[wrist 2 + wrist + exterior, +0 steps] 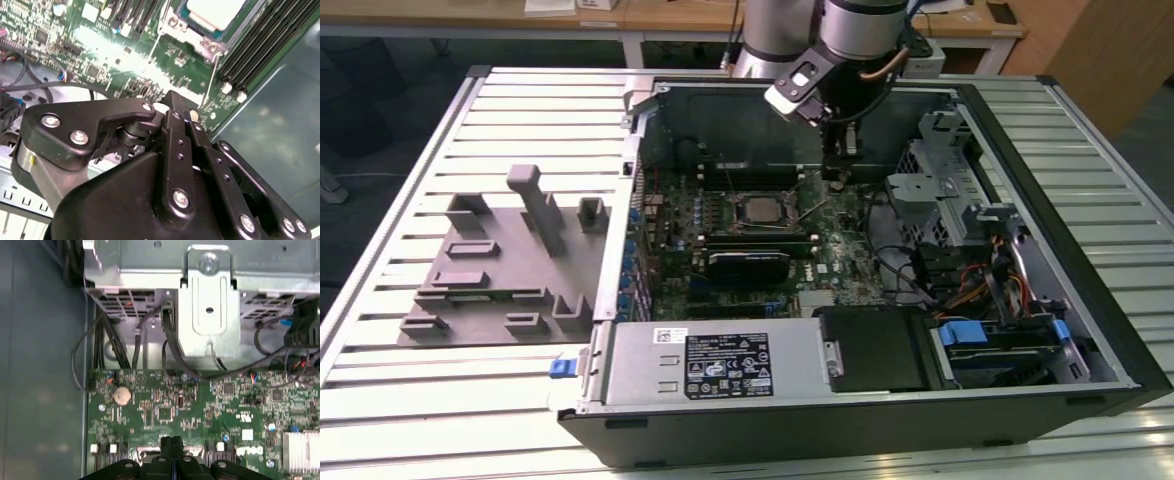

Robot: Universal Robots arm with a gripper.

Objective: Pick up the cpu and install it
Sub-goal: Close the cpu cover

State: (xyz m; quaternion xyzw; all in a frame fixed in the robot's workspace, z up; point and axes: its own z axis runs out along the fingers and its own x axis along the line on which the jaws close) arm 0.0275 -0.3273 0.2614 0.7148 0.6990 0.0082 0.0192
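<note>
The cpu is a silvery-grey square lying flat in the socket in the middle of the green motherboard, inside the open computer case. In the second wrist view the cpu sits inside its metal socket frame, with a thin wire lever standing beside it. My gripper hangs just to the exterior view's right of the socket, low over the board. Its two black fingers are pressed together in both wrist views, shut with nothing between them.
A grey tray of plastic blocks lies on the slatted table at the exterior view's left. Inside the case are a black block in front of the socket, the power supply, a metal drive cage, and loose cables.
</note>
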